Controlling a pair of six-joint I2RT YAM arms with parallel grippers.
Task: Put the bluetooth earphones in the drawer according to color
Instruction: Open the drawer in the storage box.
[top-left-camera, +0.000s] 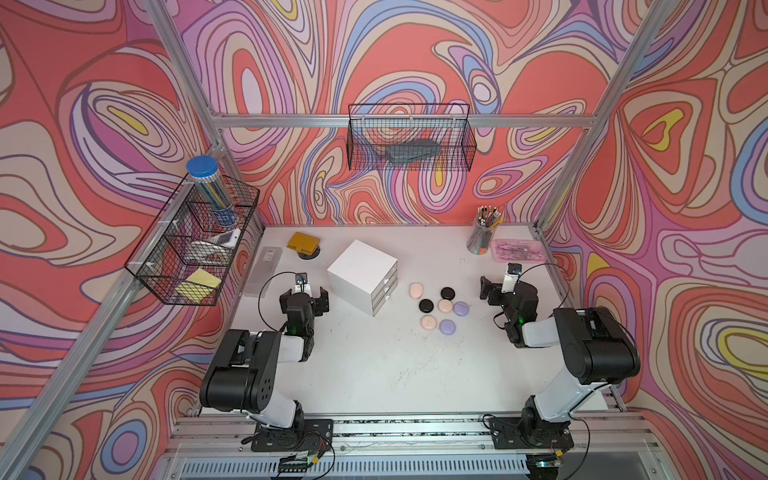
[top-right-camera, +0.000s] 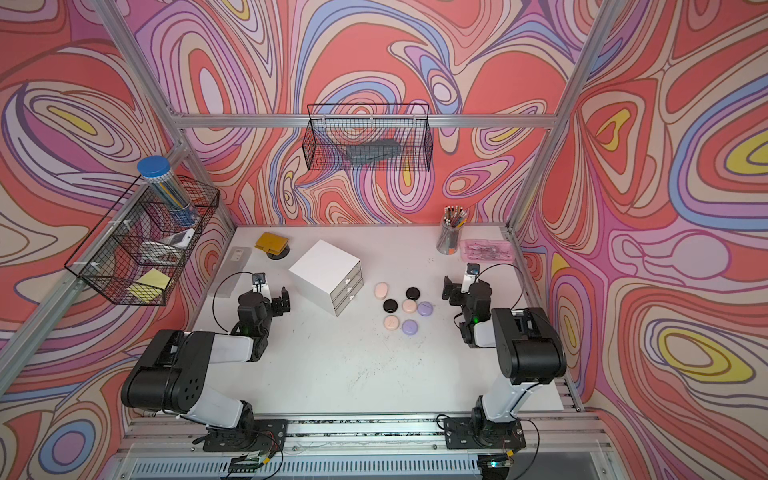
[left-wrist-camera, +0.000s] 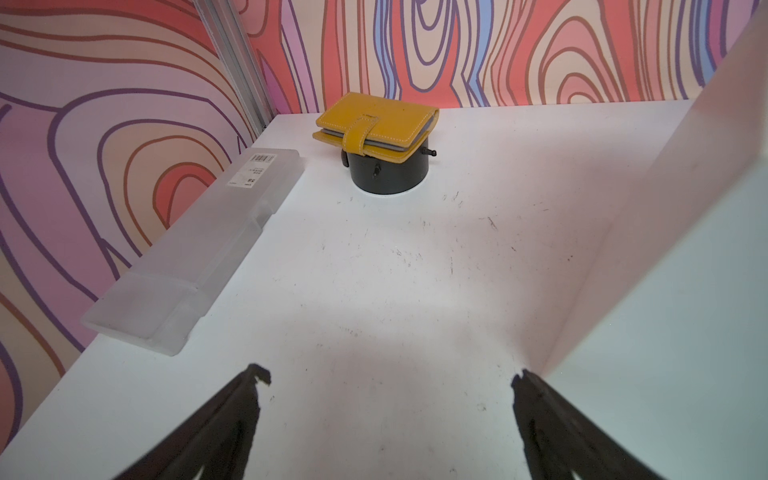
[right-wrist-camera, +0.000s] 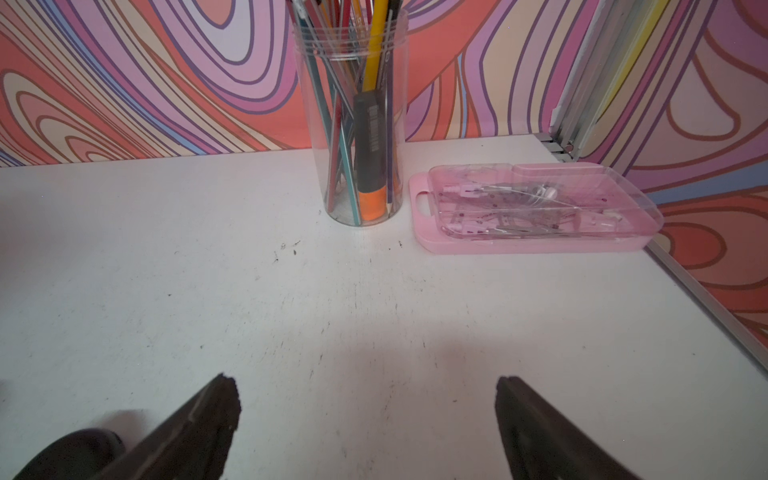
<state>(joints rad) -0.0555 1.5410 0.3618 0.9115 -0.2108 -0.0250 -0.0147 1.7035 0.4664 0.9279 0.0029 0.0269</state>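
Clearly, the bluetooth earphones (top-left-camera: 445, 306) all lie on the counter (top-left-camera: 374, 374), in a loose group just beside the front of the drawer (top-left-camera: 361, 270). They are three pale pink, two black and two lavender, and the middle ones touch or nearly touch. None is inside, and the three clear trays of the drawer look shut, so I judge that the sorting is not yet started.

Each case is a smooth rounded pebble, probably light and stiff but slippery. A hold across the width, low on the rim, should be safer than a pinch on the domed top. The pink one at the far edge of the group stands apart and seems easiest to take first.

The right gripper (right-wrist-camera: 365, 382) is spread wide and empty, near the group on its other side. The left gripper (left-wrist-camera: 390, 374) is also spread wide with nothing between the jaws, just beside the white wall of the drawer.

Farther off stand a frosted box (left-wrist-camera: 195, 257), a yellow wallet (left-wrist-camera: 374, 120), a pen cup (right-wrist-camera: 353, 124) and a pink plastic set (right-wrist-camera: 536, 208).
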